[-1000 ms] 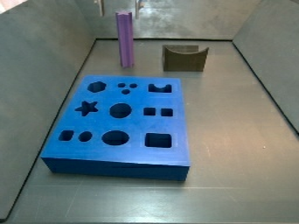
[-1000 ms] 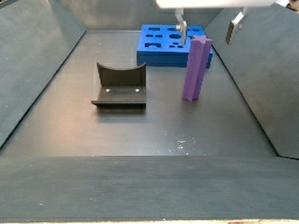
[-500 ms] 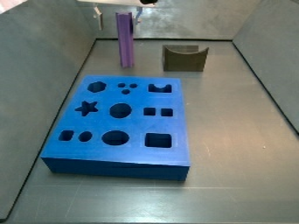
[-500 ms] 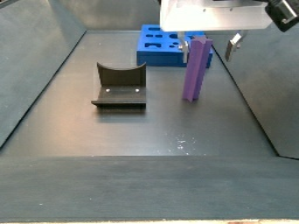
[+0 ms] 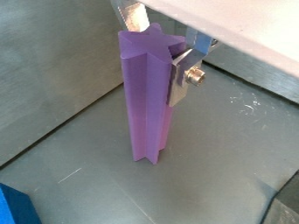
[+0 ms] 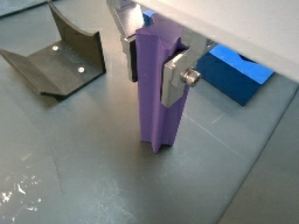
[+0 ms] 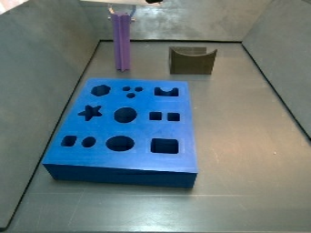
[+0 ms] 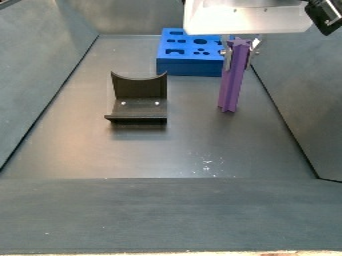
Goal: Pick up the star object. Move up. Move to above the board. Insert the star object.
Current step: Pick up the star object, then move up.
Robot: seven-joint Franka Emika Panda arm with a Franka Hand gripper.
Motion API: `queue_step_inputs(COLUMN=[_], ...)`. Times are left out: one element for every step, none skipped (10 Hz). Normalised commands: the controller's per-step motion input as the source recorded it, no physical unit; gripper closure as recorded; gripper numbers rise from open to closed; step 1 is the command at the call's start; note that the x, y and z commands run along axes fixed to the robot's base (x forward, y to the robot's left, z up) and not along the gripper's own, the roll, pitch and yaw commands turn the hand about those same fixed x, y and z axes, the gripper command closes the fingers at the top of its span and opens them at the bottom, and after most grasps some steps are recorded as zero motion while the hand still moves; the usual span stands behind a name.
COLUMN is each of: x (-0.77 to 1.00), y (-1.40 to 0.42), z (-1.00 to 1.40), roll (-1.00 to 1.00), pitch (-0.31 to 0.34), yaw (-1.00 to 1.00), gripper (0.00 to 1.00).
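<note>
The star object (image 7: 122, 45) is a tall light-purple ridged prism standing upright on the dark floor beyond the far edge of the board (image 7: 145, 130). It also shows in the other side view (image 8: 234, 80) and in both wrist views (image 5: 146, 105) (image 6: 156, 105). My gripper (image 7: 122, 11) (image 8: 242, 42) is directly over it. In both wrist views the gripper (image 5: 158, 52) (image 6: 152, 68) has its silver fingers (image 6: 176, 77) pressed against opposite sides of the prism's top, shut on it. The prism's foot still rests on the floor. The blue board has several dark shaped holes, including a star hole (image 7: 89, 113).
The fixture (image 7: 191, 60) (image 8: 135, 100) (image 6: 59, 61), an olive-brown notched bracket, stands on the floor to one side of the star object. Grey walls enclose the floor on all sides (image 7: 49, 82). The board also shows in a side view (image 8: 181, 62) and a wrist view (image 6: 233, 70).
The gripper came down from above over the star object's top and its fingers closed on it. The prism shifted slightly sideways and turned a little as they closed.
</note>
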Motion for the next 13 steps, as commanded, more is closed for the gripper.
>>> queue_step_inputs(x=[0.00, 0.00, 0.00, 0.00, 0.00, 0.00, 0.00, 0.00, 0.00, 0.01, -0.01, -0.01, 0.00], y=[0.00, 0.00, 0.00, 0.00, 0.00, 0.00, 0.00, 0.00, 0.00, -0.01, -0.01, 0.00, 0.01], z=[0.00, 0.00, 0.00, 0.00, 0.00, 0.00, 0.00, 0.00, 0.83, 0.82, 0.75, 0.58, 0.43], roll=[0.00, 0.00, 0.00, 0.00, 0.00, 0.00, 0.00, 0.00, 0.00, 0.00, 0.00, 0.01, 0.02], pitch=[0.000, 0.000, 0.000, 0.000, 0.000, 0.000, 0.000, 0.000, 0.000, 0.006, 0.027, 0.045, 0.055], yaw=[0.00, 0.00, 0.00, 0.00, 0.00, 0.00, 0.00, 0.00, 0.00, -0.01, -0.01, -0.01, -0.01], gripper=[1.00, 1.00, 1.00, 1.00, 1.00, 1.00, 1.00, 1.00, 1.00, 1.00, 1.00, 1.00, 1.00])
